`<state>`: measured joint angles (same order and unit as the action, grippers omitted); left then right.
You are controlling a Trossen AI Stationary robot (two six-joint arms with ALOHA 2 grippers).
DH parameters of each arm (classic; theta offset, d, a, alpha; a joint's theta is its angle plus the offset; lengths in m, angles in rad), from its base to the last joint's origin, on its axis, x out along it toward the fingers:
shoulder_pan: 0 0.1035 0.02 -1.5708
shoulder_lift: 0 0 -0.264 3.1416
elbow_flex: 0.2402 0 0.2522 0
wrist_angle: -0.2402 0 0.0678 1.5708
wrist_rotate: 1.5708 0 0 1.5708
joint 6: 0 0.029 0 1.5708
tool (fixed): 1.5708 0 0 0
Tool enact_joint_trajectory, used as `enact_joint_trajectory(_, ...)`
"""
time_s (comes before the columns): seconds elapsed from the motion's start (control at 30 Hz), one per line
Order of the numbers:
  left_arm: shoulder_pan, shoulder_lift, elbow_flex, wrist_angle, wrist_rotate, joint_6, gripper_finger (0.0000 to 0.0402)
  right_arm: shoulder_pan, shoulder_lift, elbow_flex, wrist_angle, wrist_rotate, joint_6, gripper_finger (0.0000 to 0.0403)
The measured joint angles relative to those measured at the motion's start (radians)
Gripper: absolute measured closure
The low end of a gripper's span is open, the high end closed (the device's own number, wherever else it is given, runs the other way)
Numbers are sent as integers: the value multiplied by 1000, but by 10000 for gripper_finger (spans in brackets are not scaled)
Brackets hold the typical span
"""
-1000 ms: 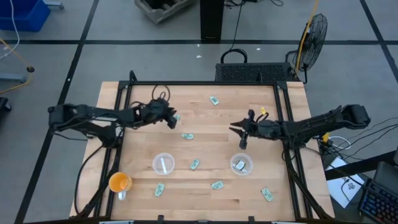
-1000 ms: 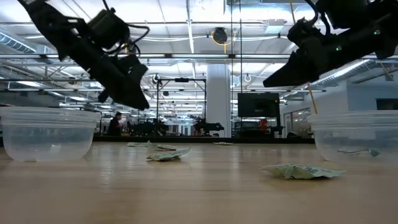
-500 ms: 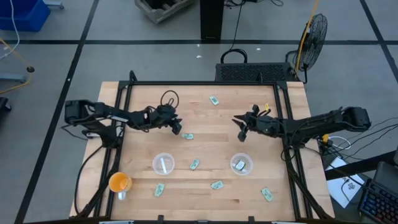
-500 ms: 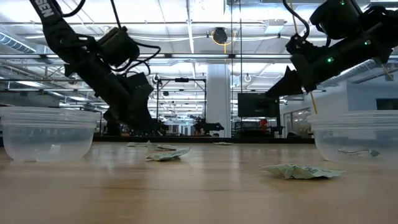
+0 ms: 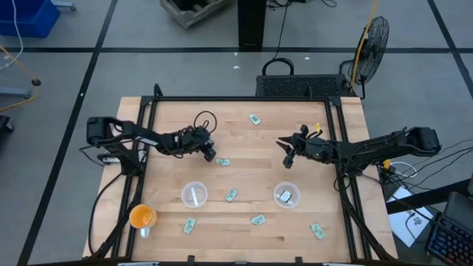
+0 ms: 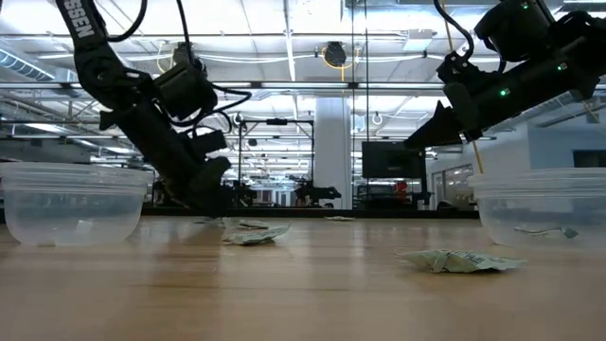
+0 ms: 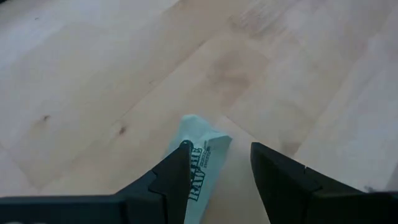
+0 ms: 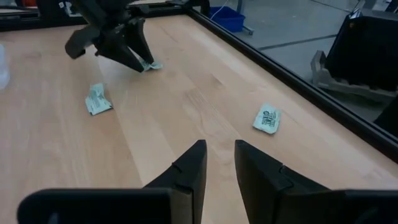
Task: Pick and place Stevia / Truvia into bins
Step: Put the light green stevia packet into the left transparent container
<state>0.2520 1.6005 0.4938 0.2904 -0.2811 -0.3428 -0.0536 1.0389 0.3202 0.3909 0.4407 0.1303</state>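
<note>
One packet (image 7: 200, 163) between spread left end effector (image 7: 217, 163) fingers; high view hides this.

right pincer (image 8: 217, 163) slightly parted | three packets (image 8: 268, 119) | left pincer (image 8: 134, 59) possibly touching one

Small flat pale green-and-white paper packets: six loose on wooden counter (image 5: 170, 111), at (image 5: 254, 119), (image 5: 223, 162), (image 5: 231, 195), (image 5: 190, 225), (image 5: 257, 219), (image 5: 318, 231).
Round clear plastic cups: two (image 5: 194, 195), (image 5: 287, 195), each with one packet inside.
Orange cup: one (image 5: 142, 216).
Dark two-finger claws: two (image 5: 210, 154), (image 5: 289, 151).
</note>
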Motion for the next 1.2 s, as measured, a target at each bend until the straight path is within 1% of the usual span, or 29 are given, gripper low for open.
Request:
enact_joint_trajectory(0.1,4,18,1,6,-15,2,227,0,0,0,0,0,0,328)
enact_joint_trajectory(0.2,19,22,1,8,-18,-41,228,0,0,0,0,0,0,328)
enact_joint_trajectory(0.27,28,22,1,7,-17,-53,239,0,0,0,0,0,0,328)
enact_joint_trajectory(0.33,37,22,1,7,-8,-56,261,0,0,0,0,0,0,328)
enact_joint_trajectory(0.57,51,22,1,8,10,-72,363,0,0,0,0,-1,0,328)
enact_joint_trajectory(0.67,51,22,1,12,15,-80,393,0,0,0,0,-1,0,328)
enact_joint_trajectory(0.83,51,6,-1,17,33,-75,387,0,0,0,0,-1,0,328)
enact_joint_trajectory(1.0,50,-46,-2,26,102,-52,397,0,0,0,-2,-1,0,328)
enact_joint_trajectory(1.2,34,-125,-2,19,105,-51,397,1,0,-1,-9,-1,14,328)
